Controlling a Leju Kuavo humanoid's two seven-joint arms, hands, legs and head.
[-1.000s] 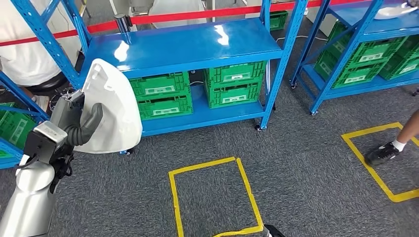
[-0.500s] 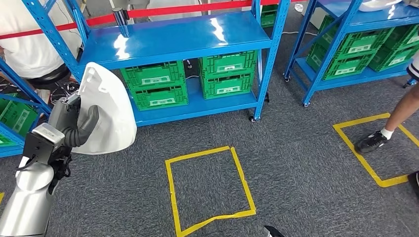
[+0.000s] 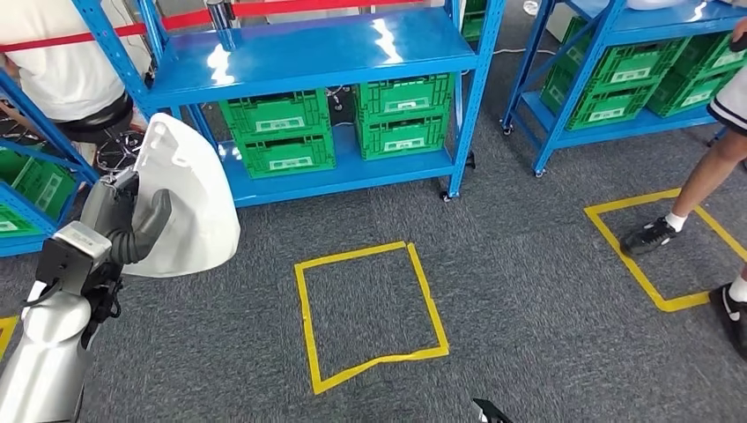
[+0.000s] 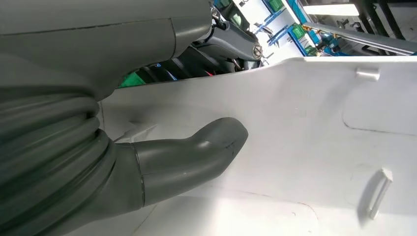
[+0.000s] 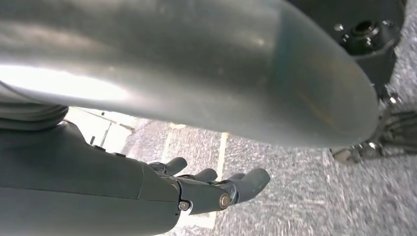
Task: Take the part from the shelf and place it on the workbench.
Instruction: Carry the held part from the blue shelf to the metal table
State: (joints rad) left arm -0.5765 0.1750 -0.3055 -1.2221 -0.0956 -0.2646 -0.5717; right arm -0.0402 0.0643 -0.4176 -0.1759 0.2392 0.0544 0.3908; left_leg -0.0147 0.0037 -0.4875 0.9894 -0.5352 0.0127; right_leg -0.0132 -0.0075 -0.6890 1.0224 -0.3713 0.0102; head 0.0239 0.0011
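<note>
the left hand (image 3: 123, 225) grips the white part (image 3: 189, 198), held up clear of the blue shelf (image 3: 308, 57): pickup looks done. the right hand (image 5: 216, 189) hangs empty, fingers loosely apart. carrying it to the bench and setting it down remain.

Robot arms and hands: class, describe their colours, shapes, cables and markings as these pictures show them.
The left arm is a smooth, rounded silver tube ending in a grey block at the wrist, with thin black cables alongside. The left robot hand has a grey ribbed cover and a thick grey thumb. The right robot hand has dark fingers with small round metal pivots. No markings are visible.
</note>
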